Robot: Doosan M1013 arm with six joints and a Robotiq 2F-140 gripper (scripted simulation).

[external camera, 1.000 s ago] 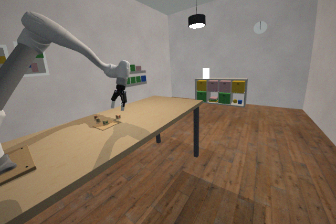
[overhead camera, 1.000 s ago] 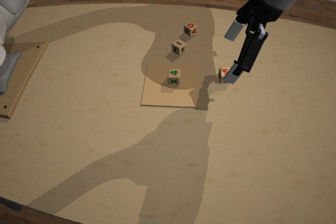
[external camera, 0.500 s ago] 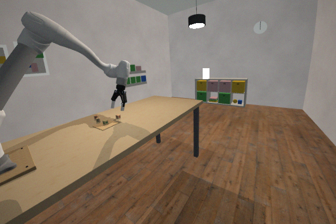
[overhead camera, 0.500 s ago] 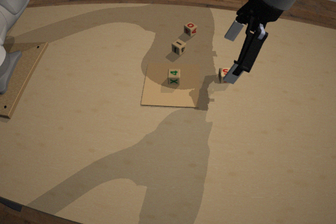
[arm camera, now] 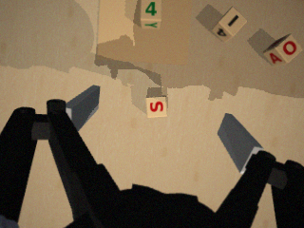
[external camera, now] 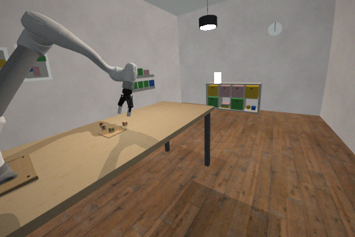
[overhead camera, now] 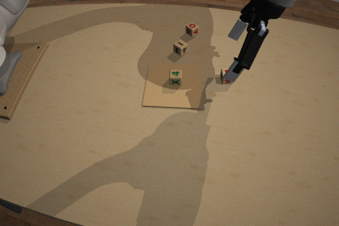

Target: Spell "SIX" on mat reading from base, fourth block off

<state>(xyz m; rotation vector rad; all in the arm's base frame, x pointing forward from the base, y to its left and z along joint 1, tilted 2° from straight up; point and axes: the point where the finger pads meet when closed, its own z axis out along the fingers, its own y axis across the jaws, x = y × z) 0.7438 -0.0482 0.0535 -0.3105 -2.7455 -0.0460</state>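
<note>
Block S [arm camera: 157, 106] lies on the table below the tool [arm camera: 161, 130], whose fingers stand wide apart, empty.

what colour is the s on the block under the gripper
Red, on a pale cream face of the S block; clearest in the wrist view.

The top view looks steeply down on the table [overhead camera: 82, 149] from above its near edge, with the arm's base plate [overhead camera: 16, 103] at 9 o'clock, the mat [overhead camera: 164, 100] near centre and the gripper [overhead camera: 232, 51] at 2 o'clock. The exterior view stands far back in the room beside the table [external camera: 160, 119], facing along it toward the far wall with the shelf unit [external camera: 233, 82] at 3 o'clock, the mat [external camera: 107, 135] small at 9 o'clock. The wrist view looks down from close between the open fingers, sharing with the top view the mat [arm camera: 114, 28] at 12 o'clock and the S block [arm camera: 157, 106] at centre.
</note>
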